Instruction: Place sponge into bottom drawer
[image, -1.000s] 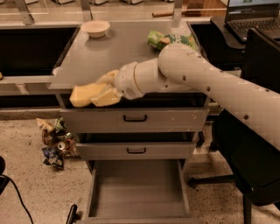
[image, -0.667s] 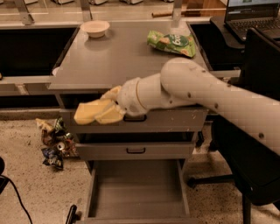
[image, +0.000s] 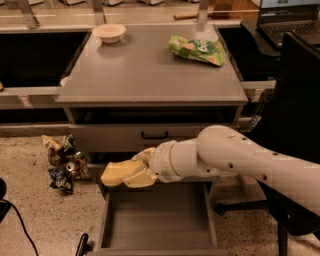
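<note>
My gripper (image: 131, 172) is shut on the pale-yellow sponge (image: 116, 173) and holds it in the air at the end of my white arm. It hangs above the back left corner of the open bottom drawer (image: 157, 222), in front of the middle drawer. The bottom drawer is pulled out and its flat grey floor is bare. The sponge sticks out to the left of the fingers.
The grey cabinet top (image: 150, 70) carries a white bowl (image: 109, 32) at the back left and a green snack bag (image: 196, 48) at the back right. Crumpled wrappers (image: 62, 162) lie on the floor to the left. A black chair (image: 295, 125) stands at the right.
My arm has come down with the sponge, from level with the cabinet's top edge to just above the open bottom drawer.
</note>
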